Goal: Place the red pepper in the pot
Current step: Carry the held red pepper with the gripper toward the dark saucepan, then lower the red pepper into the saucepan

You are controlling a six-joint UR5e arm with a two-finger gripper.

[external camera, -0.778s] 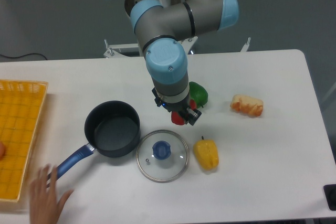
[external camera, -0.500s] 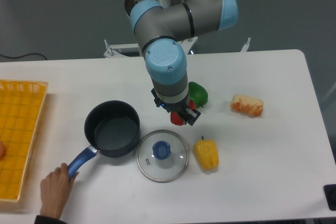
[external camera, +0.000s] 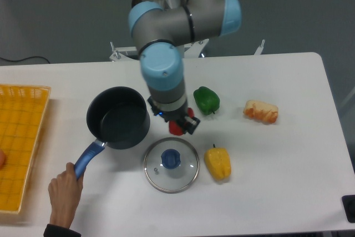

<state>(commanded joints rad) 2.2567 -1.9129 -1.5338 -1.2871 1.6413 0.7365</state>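
End effector (external camera: pixel 178 124) grips red pepper (external camera: pixel 176 129) (beside pot (external camera: pixel 118 125)).

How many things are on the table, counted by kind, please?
Peppers: 3, red pepper in the gripper, green pepper, yellow pepper
Pots: 1, pot
Lids: 1, glass lid
Baskets: 1, yellow basket
Bread: 1, bread piece
Total: 7
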